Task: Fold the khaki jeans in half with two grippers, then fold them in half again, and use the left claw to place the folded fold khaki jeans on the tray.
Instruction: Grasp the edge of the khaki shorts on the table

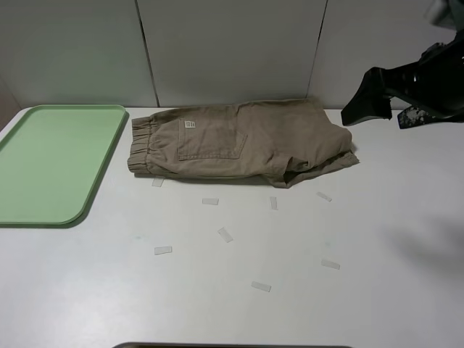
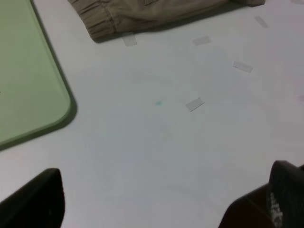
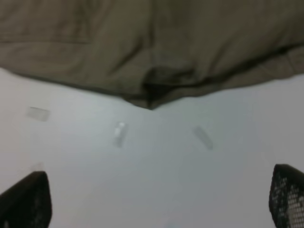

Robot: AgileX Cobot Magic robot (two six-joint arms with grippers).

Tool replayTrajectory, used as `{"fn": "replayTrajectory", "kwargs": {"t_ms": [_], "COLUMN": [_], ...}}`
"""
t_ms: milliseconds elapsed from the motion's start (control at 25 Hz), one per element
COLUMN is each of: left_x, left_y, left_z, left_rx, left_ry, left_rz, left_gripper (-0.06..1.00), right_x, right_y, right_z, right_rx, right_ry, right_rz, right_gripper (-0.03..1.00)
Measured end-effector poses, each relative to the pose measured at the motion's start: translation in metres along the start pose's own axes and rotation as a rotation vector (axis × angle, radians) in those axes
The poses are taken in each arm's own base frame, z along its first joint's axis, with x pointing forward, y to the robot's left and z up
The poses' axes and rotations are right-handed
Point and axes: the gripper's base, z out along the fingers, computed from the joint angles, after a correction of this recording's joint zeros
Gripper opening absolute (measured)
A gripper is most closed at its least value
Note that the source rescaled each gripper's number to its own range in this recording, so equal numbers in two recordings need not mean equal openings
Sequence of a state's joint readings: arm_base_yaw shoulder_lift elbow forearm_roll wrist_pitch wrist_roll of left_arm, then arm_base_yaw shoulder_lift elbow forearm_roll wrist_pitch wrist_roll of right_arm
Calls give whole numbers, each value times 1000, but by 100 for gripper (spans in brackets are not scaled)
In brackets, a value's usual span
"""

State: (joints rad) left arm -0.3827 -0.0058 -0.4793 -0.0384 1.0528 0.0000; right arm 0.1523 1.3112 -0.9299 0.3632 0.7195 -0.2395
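Black left gripper (image 2: pixel 156 197) and right gripper (image 3: pixel 156 197) both gape wide, touching nothing.

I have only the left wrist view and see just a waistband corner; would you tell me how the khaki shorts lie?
Observer: The khaki cotton shorts lie flat on the white table, apparently folded in half, back pocket upward.
Operator: Thank you. Where is the right claw?
Observer: The black right claw hangs open above the table beside the leg hems, touching nothing.
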Motion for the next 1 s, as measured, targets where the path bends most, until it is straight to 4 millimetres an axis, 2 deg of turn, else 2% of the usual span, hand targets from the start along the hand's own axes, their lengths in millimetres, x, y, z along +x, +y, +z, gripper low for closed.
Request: {"fn": "replayTrajectory", "kwargs": {"t_ms": [120,280,360,600,840,1000], "left_x": [0,0,0,0,0,0], "left_y": [0,0,0,0,0,0], "left_z": [0,0,0,0,0,0], "left_rx": [0,0,0,0,0,0], "left_ry": [0,0,0,0,0,0], "left_rz": [0,0,0,0,0,0], "left_gripper": [84,84,84,84,84,84], "right_x": [-5,-26,-40,-78,-103,-120], "right_y": [-22,-46,-55,-77,-101,-113], "right_z": [20,39,48,96,149,171], "right_rx": [32,56,63,87,108,121], "right_ry": [54,70,66,94,143,134], "right_rz": [46,62,52,-3,-35,-50], "right_gripper": [100,100,100,100,100,100]}}
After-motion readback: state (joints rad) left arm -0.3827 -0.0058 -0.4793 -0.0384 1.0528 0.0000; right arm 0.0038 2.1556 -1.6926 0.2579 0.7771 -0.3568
